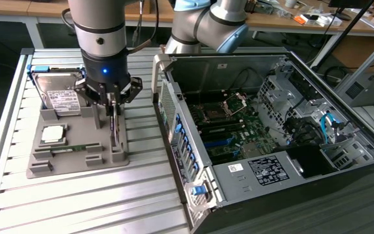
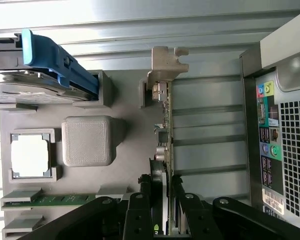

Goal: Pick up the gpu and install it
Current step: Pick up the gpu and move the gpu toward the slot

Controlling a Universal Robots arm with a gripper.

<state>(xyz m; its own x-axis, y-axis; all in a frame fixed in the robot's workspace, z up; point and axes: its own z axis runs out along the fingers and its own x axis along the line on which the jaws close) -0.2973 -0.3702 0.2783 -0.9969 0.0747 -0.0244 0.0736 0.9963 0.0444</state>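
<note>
Closest to the wrist camera, the claw [image 2: 160, 189] straddles one end of the gpu [image 2: 168, 125], which stands on its thin edge in the grey tray [image 2: 125, 90] with its silver bracket at the far end. The claw pinches the card. The card runs along the tray's rim; beyond that rim lie bare slats of the surface [image 2: 205, 95], then the computer case [image 2: 285, 140]. In the exterior view, the open computer case [image 1: 180, 122] lies nearest, on the view's right, with its board exposed. The claw [image 1: 111, 105] hangs straight down over the upright gpu [image 1: 113, 131] at the tray's [image 1: 76, 165] right edge. A strip of bare surface [image 1: 141, 146] separates the tray from the case. A hard drive [image 1: 60, 95] stands just beside the claw.
</note>
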